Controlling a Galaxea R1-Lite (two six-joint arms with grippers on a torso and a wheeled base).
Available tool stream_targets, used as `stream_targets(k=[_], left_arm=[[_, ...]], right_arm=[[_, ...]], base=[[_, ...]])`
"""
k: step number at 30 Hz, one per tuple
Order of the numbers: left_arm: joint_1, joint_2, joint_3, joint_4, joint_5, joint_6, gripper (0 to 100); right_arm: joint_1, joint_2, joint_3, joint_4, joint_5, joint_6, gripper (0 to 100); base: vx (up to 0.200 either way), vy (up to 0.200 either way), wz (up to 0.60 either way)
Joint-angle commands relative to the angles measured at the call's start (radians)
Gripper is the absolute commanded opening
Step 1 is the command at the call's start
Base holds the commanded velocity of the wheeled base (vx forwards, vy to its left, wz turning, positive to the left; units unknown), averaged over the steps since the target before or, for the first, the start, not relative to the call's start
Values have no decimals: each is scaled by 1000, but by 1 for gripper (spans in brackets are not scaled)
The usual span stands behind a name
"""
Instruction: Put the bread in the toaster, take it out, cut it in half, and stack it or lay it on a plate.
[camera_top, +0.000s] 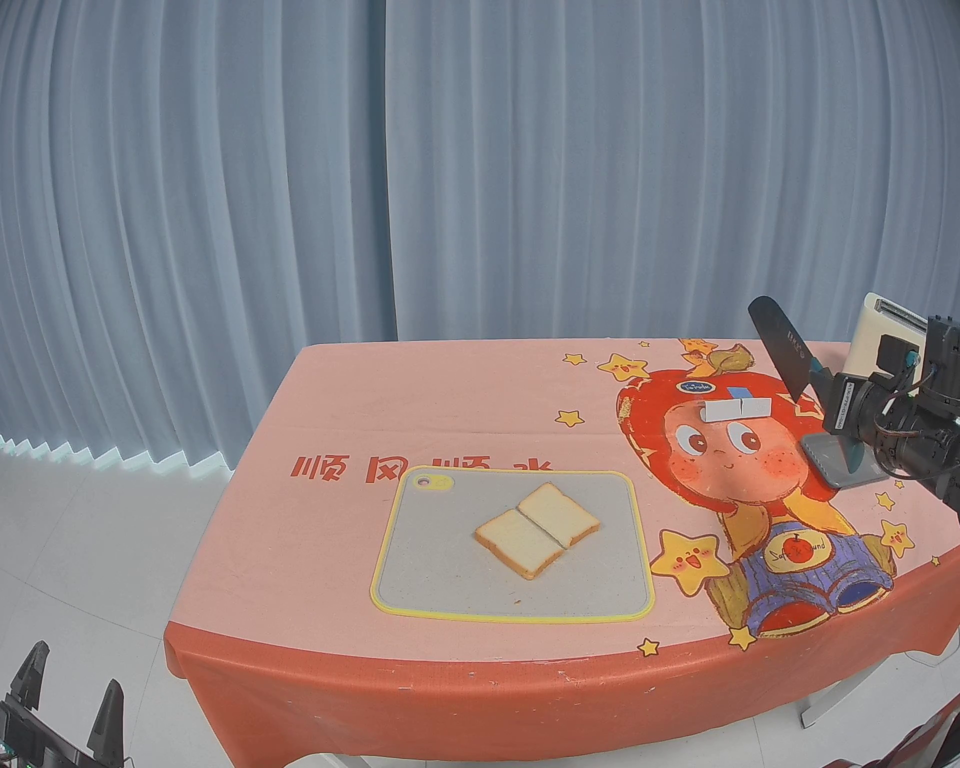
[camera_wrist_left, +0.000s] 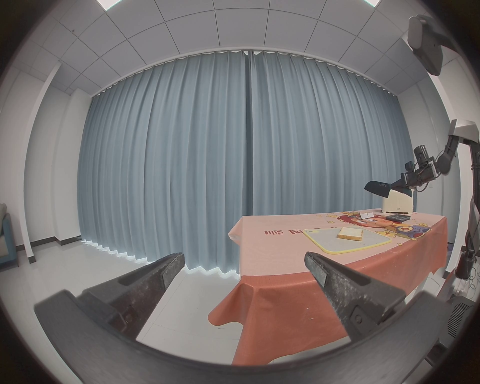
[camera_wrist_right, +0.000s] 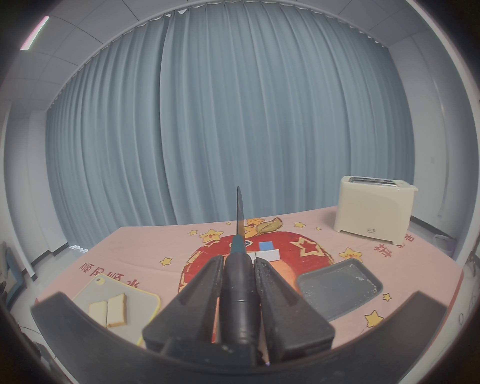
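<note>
- Blue-grey curtain (camera_top: 400, 170) hangs behind a tabletop (camera_top: 330, 400) covered with a pink cartoon cloth
- Head view: the bread (camera_top: 537, 529) lies on the board (camera_top: 430, 570) as two halves side by side, cut edges touching
- At the tabletop's right side, the right end effector (camera_top: 850, 400) grips a knife (camera_top: 785, 345) with its blade raised and tilted; it hangs over the dark plate (camera_top: 830, 468), and the toaster (camera_top: 885, 335) is just behind
- The left end effector (camera_top: 72, 690) sits low, off the near left corner, open and empty
- Left wrist view: its fingers (camera_wrist_left: 145, 285) stand wide apart with nothing between them; the bread on the board is far off across the tabletop
- Right wrist view: both fingers clamp the knife's handle, and the blade points away, edge-on; the plate lies just beside, and the board is well apart from it
- The cut looks finished, so the step in hand is probably putting down the knife and then plating
- To do it well, lay the knife flat on bare cloth, clear of the plate and toaster
- Take each half lightly by its crust, since the soft crumb should dent easily
- Carry each half level across the long gap and set it squarely on the plate
</note>
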Motion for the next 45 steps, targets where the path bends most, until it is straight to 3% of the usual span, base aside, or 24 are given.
stream_targets(k=[1,8,38,45], left_arm=[[0,-16,18,-1,0,0,100],[0,-16,18,-1,0,0,100],[0,-16,18,-1,0,0,100],[0,-16,18,-1,0,0,100]], right_arm=[[-23,21,-2,1,32,0,0],[-63,53,-14,-1,49,-2,0],[-98,126,-37,-1,51,-6,0],[-111,143,-23,-85,84,-2,0]], base=[[0,0,0],[0,0,0],[0,0,0],[0,0,0]])
